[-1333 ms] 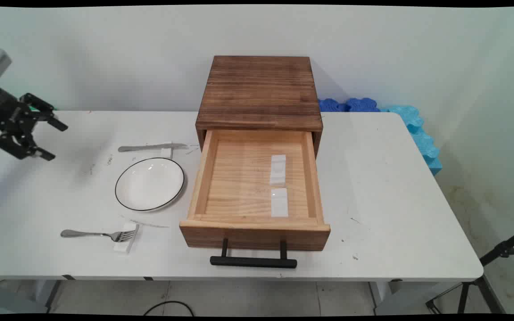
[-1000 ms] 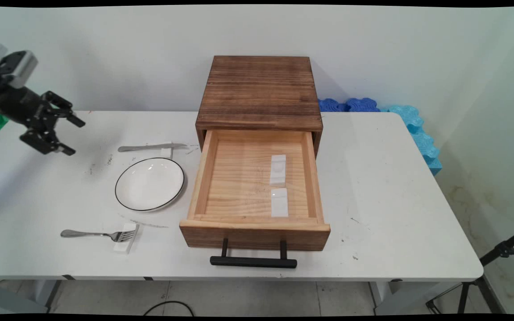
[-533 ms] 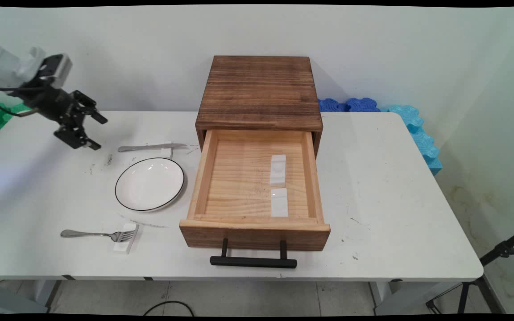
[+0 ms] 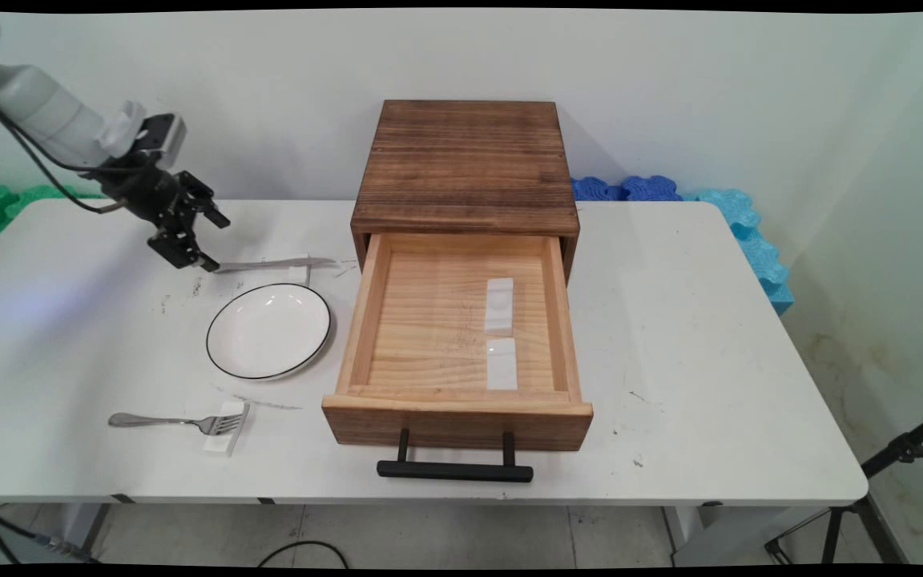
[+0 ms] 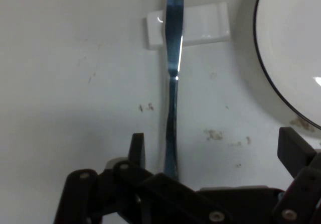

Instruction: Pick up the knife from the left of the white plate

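Observation:
My black gripper [image 4: 215, 243] hangs open just above the handle end of a metal knife [image 4: 269, 264] at the table's back left. The knife's blade lies across a small white rest [image 4: 297, 273]. In the hand view the knife [image 5: 173, 83] runs up from between my fingers, close to the left fingertip [image 5: 136, 151], and crosses the white rest [image 5: 205, 25]. Nothing is held. A white plate [image 4: 269, 330] with a dark rim sits just in front of the knife, and its edge [image 5: 296, 58] shows at the hand view's right.
A wooden cabinet [image 4: 465, 160] stands mid-table with its drawer [image 4: 461, 405] pulled out, two white blocks [image 4: 499, 304] inside and a black handle [image 4: 455, 470] in front. A fork [image 4: 165, 420] rests on a white block [image 4: 225, 433] near the front left. Blue foam [image 4: 742, 224] lies back right.
The gripper has travelled right from the table's left edge to the knife's handle end, staying open. Knife, plate, fork and drawer have not moved.

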Action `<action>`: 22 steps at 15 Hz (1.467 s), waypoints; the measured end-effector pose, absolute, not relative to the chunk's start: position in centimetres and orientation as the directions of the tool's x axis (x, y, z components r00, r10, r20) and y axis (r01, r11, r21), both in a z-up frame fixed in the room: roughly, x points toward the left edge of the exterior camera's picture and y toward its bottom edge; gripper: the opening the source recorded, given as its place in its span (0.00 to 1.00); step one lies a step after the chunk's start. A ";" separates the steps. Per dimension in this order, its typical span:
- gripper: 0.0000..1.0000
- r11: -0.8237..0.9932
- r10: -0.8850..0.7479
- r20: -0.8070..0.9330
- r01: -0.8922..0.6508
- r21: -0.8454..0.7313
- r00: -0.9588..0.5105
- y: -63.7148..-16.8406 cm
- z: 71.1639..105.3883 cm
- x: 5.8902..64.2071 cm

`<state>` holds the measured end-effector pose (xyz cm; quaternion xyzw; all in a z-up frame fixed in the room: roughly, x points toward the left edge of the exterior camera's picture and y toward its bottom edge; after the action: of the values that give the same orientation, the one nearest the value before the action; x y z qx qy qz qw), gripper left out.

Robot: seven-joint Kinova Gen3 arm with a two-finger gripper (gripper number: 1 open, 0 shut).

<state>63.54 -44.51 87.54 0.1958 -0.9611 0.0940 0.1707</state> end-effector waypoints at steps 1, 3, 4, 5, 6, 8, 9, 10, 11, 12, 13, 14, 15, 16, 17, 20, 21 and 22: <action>1.00 0.908 -0.341 0.360 -0.403 -0.112 -0.868 -45.0 87.1 63.3; 1.00 0.914 -0.333 0.352 -0.391 -0.108 -0.875 -45.8 86.3 62.9; 1.00 0.917 -0.328 0.349 -0.385 -0.106 -0.878 -46.2 85.9 62.6; 1.00 0.919 -0.325 0.347 -0.380 -0.104 -0.880 -46.6 85.6 62.4; 1.00 0.920 -0.322 0.346 -0.377 -0.104 -0.881 -46.8 85.4 62.2; 1.00 0.923 -0.317 0.343 -0.371 -0.102 -0.884 -47.6 84.8 61.9; 1.00 0.924 -0.315 0.341 -0.368 -0.101 -0.885 -48.0 84.5 61.7; 1.00 0.925 -0.314 0.340 -0.366 -0.100 -0.886 -48.3 84.3 61.6; 1.00 0.926 -0.313 0.338 -0.364 -0.099 -0.888 -48.6 84.0 61.5; 1.00 0.927 -0.312 0.336 -0.362 -0.097 -0.889 -48.9 83.7 61.4; 1.00 0.928 -0.311 0.335 -0.360 -0.096 -0.889 -49.1 83.5 61.3; 1.00 0.928 -0.310 0.334 -0.359 -0.095 -0.890 -49.3 83.4 61.3; 1.00 0.929 -0.309 0.333 -0.358 -0.093 -0.891 -49.5 83.2 61.2; 1.00 0.930 -0.308 0.331 -0.356 -0.092 -0.892 -49.6 83.0 61.2; 1.00 0.931 -0.307 0.329 -0.353 -0.090 -0.893 -49.8 82.8 61.1; 1.00 0.934 -0.303 0.325 -0.347 -0.085 -0.896 -50.1 82.3 61.0; 1.00 0.935 -0.302 0.324 -0.346 -0.084 -0.896 -50.2 82.2 61.0; 1.00 0.936 -0.301 0.323 -0.343 -0.082 -0.897 -50.3 82.0 60.9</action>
<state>60.93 -50.32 82.02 0.1657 -0.9716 0.0685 0.1544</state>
